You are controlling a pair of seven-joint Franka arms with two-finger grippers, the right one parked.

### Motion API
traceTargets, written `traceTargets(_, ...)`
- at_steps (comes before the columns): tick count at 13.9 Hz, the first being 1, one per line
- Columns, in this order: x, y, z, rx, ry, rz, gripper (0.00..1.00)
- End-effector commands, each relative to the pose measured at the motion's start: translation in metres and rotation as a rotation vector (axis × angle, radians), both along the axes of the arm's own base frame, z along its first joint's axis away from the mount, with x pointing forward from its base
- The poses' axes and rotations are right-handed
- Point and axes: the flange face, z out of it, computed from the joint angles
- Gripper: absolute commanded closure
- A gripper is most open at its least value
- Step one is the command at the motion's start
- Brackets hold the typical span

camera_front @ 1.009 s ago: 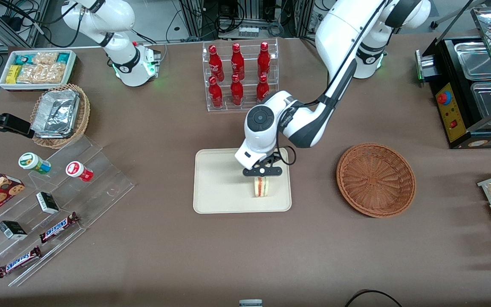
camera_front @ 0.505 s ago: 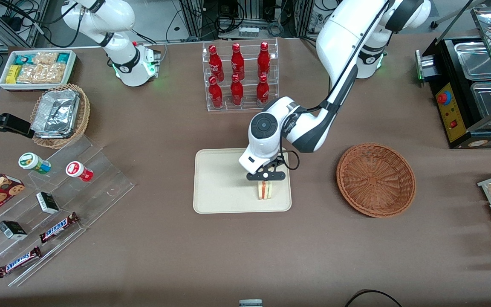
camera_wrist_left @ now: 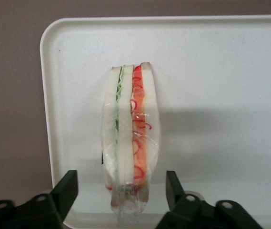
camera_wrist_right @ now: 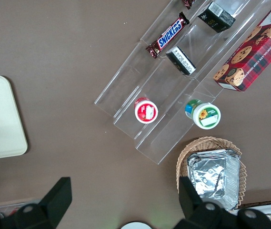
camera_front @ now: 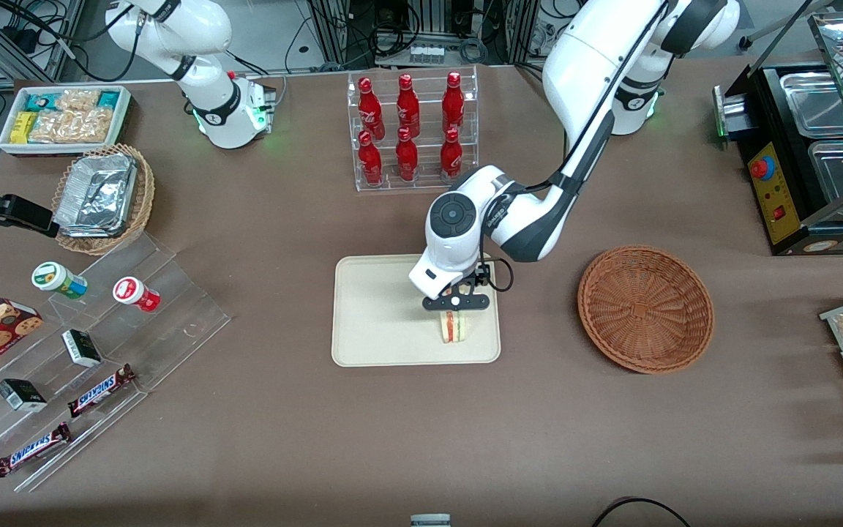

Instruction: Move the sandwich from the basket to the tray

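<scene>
Our brown worktop (camera_front: pixel 304 432)

We see metal frames and cables (camera_front: pixel 421 29) at its farther edge, under even light.

We've got a high front cam looking steeply down across the whole table (camera_front: pixel 282 439), facing both robot bases, far enough back to take in everything from the bottle rack (camera_front: pixel 413 132) to the basket (camera_front: pixel 645 308). The left wrist cam sits right above the gripper (camera_wrist_left: pixel 120 191), staring down at close range past its spread fingers (camera_wrist_left: pixel 66 187) at the sandwich (camera_wrist_left: pixel 130 138) on the tray (camera_wrist_left: pixel 221 71), a patch we also see mid-table from the front. The right wrist cam hangs higher, looking straight down from the parked arm's end, and shares the tray's corner (camera_wrist_right: pixel 2 143), the clear stepped stand (camera_wrist_right: pixel 173 95) and the foil-tray basket (camera_wrist_right: pixel 211 167) with the front cam.
</scene>
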Motion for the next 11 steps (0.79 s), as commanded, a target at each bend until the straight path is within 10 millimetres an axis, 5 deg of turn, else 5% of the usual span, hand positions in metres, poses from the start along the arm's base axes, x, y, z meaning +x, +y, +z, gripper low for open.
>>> traceTargets(1, 0.009, -0.001, 0.025, -0.025, -0.026, 0.027, 0.00)
traceTargets(8, 0.055, 0.072, 0.108, -0.069, -0.045, 0.162, 0.00)
traceTargets(11, 0.085, 0.143, 0.131, -0.046, -0.027, 0.193, 0.00)
